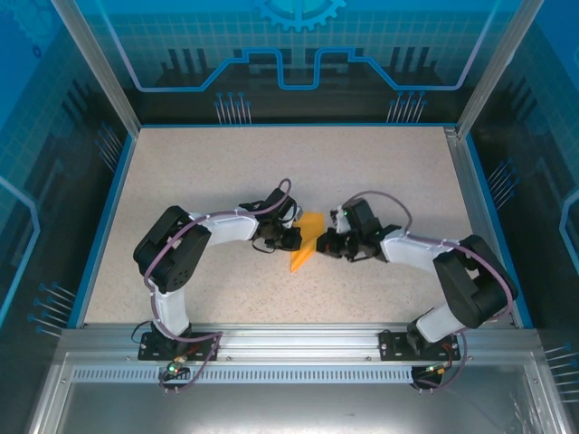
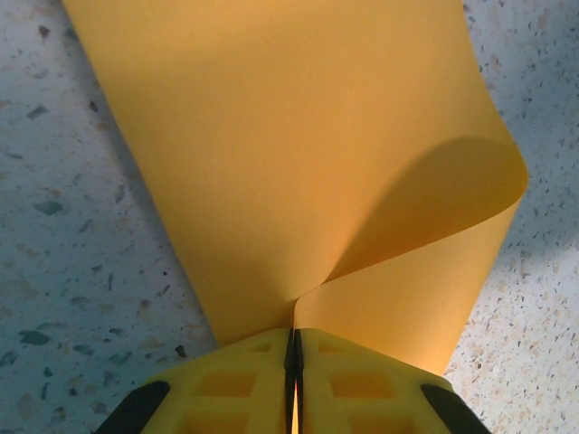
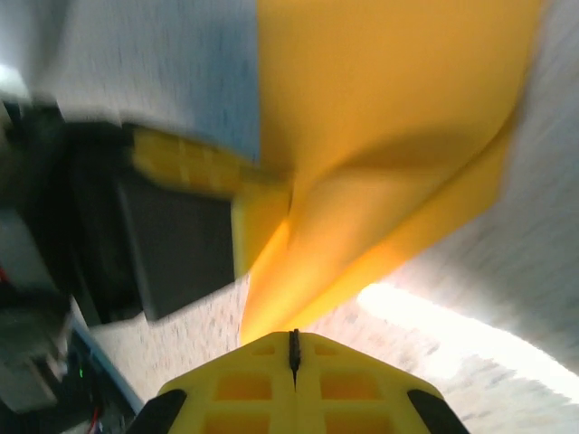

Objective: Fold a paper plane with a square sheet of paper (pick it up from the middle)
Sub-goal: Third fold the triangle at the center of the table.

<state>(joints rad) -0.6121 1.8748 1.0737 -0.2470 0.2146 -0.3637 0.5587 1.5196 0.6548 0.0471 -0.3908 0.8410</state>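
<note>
The square sheet of paper [image 1: 308, 237], orange-yellow, lies bent between the two grippers at the table's middle. My left gripper [image 1: 293, 238] is slightly open at the sheet's near part [image 2: 289, 163]; the paper runs into the seam between its yellow fingers [image 2: 244, 380], and the right side curls over in a loop. My right gripper [image 1: 326, 245] is shut, its tips [image 3: 293, 336] just short of the sheet's lower corner [image 3: 380, 108], with nothing visibly between them. The right wrist view is blurred and also holds the left gripper's yellow finger [image 3: 194, 167]. A paper plane is out of view.
The speckled table [image 1: 199, 172] is ringed by a blue rim and a metal frame with clear walls [image 1: 99, 81]. Both arm bases sit on the aluminium rail [image 1: 289, 339] at the near edge.
</note>
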